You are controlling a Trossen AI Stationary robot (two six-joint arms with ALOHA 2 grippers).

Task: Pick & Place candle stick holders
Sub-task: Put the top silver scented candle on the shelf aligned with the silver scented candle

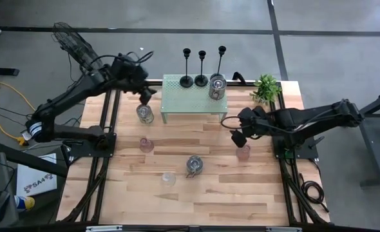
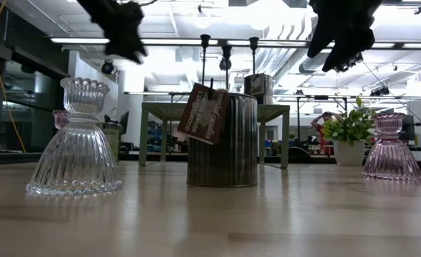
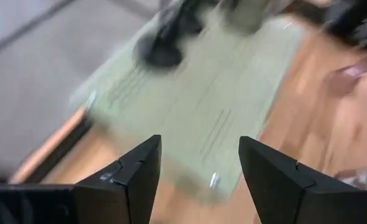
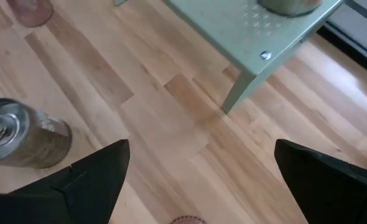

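High view: 2 dark arms work a wooden desk [image 1: 203,193] scattered with candle holders. 3 black candlesticks [image 1: 202,67] stand along the back edge of a pale green shelf [image 1: 183,100], with 1 silvery jar [image 1: 217,87] on the shelf beside them. A second silvery jar [image 1: 144,114] sits on the desk just off the shelf's left end, directly under the left hand [image 1: 146,96], whose fingers stand apart and empty above it; whether that jar is just released or about to be taken, the frames do not settle. A third jar [image 1: 194,165], tagged, stands mid-desk, with a clear glass cup [image 1: 169,178] near it and a pink cup [image 1: 146,144] further left.

Right hand [image 1: 237,138] hovers spread wide and empty, just above another pink cup [image 1: 243,152] near the right edge. A small plant [image 1: 265,87] sits at the back right corner.

Judged from this layout, the pick step is in hand: the right hand's next move calls for lowering over the pink cup and closing squarely on it, then carrying it to the shelf.
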